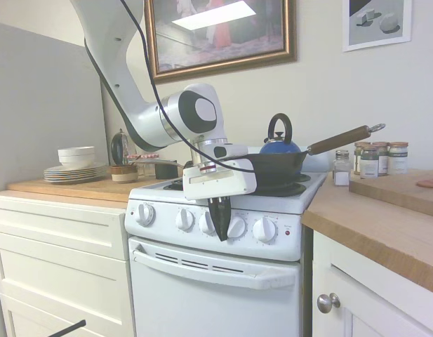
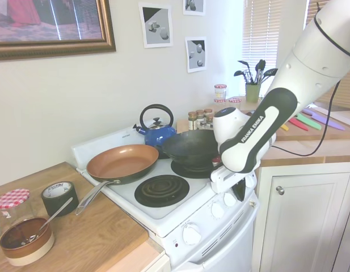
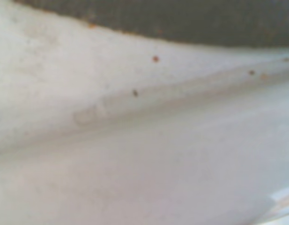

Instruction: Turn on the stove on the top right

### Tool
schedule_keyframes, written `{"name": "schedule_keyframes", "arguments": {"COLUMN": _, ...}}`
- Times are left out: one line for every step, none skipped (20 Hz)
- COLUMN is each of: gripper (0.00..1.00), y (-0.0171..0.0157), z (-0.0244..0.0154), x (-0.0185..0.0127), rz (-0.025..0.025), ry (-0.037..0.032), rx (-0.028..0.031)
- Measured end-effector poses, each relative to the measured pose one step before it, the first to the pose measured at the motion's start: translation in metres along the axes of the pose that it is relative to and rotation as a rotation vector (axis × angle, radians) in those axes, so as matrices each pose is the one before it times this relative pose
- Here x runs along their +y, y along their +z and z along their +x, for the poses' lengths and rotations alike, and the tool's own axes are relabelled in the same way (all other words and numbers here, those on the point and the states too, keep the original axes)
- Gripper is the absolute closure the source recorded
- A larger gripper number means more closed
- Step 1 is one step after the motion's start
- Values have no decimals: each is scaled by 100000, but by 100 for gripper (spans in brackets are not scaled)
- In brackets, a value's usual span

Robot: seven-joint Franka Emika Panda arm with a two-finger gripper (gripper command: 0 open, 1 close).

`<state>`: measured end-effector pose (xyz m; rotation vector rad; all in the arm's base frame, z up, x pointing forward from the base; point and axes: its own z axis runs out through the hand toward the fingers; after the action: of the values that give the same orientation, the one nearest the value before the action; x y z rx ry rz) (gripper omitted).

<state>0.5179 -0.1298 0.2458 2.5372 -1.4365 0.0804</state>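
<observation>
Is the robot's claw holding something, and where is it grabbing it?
It cannot be told: the gripper hangs at the stove's knobs, fingers together.

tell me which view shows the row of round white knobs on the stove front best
The first exterior view: it faces the white enamel stove head-on, showing all five round white knobs, with the gripper in front of the middle of the row. The second exterior view shows them at a steep angle, partly hidden by the arm. The wrist view is a white blur.

Cream wall (image 1: 328, 91), framed painting (image 1: 220, 31), white cabinets (image 1: 58, 260), wooden countertops (image 1: 384, 217).
</observation>
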Motion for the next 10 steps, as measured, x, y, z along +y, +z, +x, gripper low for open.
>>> {"name": "schedule_keyframes", "arguments": {"gripper": 100, "y": 35, "z": -36, "x": -30, "rz": -48, "ry": -105, "rx": -7}}
{"name": "schedule_keyframes", "arguments": {"gripper": 100, "y": 5, "z": -28, "x": -25, "rz": -17, "ry": -81, "rx": 6}}
{"name": "schedule_keyframes", "arguments": {"gripper": 100, "y": -1, "z": -19, "x": -14, "rz": -1, "ry": -72, "rx": 0}}
{"name": "schedule_keyframes", "arguments": {"gripper": 100, "y": -1, "z": -19, "x": -14, "rz": 0, "ry": -109, "rx": 0}}
{"name": "schedule_keyframes", "arguments": {"gripper": 100, "y": -2, "z": -16, "x": -12, "rz": 1, "ry": -144, "rx": 2}}
{"name": "schedule_keyframes", "arguments": {"gripper": 100, "y": -7, "z": -19, "x": -13, "rz": 8, "ry": -173, "rx": 6}}
{"name": "schedule_keyframes", "arguments": {"gripper": 100, "y": -7, "z": -13, "x": -8, "rz": 7, "ry": -191, "rx": 4}}
{"name": "schedule_keyframes", "arguments": {"gripper": 100, "y": -12, "z": -14, "x": -2, "rz": 16, "ry": -161, "rx": 7}}
{"name": "schedule_keyframes", "arguments": {"gripper": 100, "y": -46, "z": -21, "x": -10, "rz": 63, "ry": -145, "rx": 39}}
{"name": "schedule_keyframes", "arguments": {"gripper": 100, "y": -97, "z": -26, "x": -3, "rz": 141, "ry": -146, "rx": 82}}
